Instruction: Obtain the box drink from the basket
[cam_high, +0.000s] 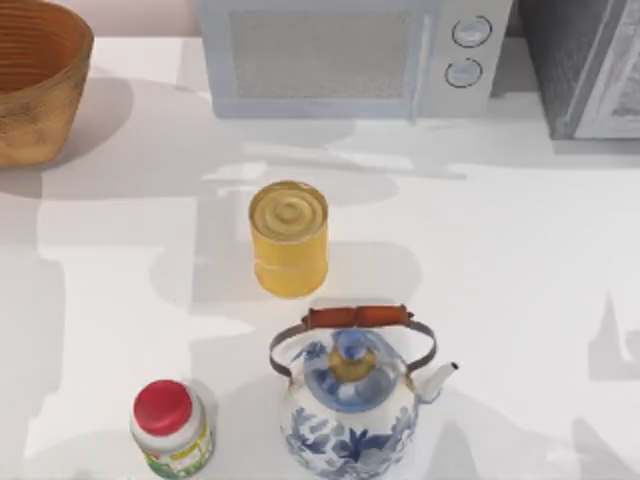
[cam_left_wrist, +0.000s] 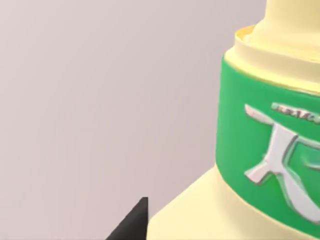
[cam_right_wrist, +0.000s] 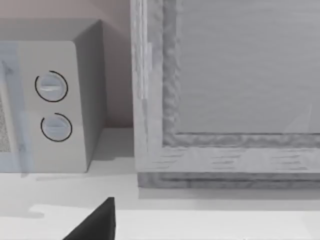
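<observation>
Drink (cam_left_wrist: 270, 150) sat close against my left gripper (cam_left_wrist: 134, 226). Basket (cam_high: 35, 80) stood at the tabletop's (cam_high: 520, 250) far left. I could not tell either gripper's hold. Risk I judged: a loose hold would drop the drink.

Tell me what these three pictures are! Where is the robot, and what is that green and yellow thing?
A robot with two arms works at a white table. One camera looks down from above. It sees a wicker basket, a microwave, a yellow can, a blue-flowered teapot and a red-capped bottle. The other two cameras ride on the robot's wrists. The left wrist camera is very close to a cream bottle with a green label; whether it is held, I cannot tell. The right wrist camera faces the microwave's knobs.
</observation>
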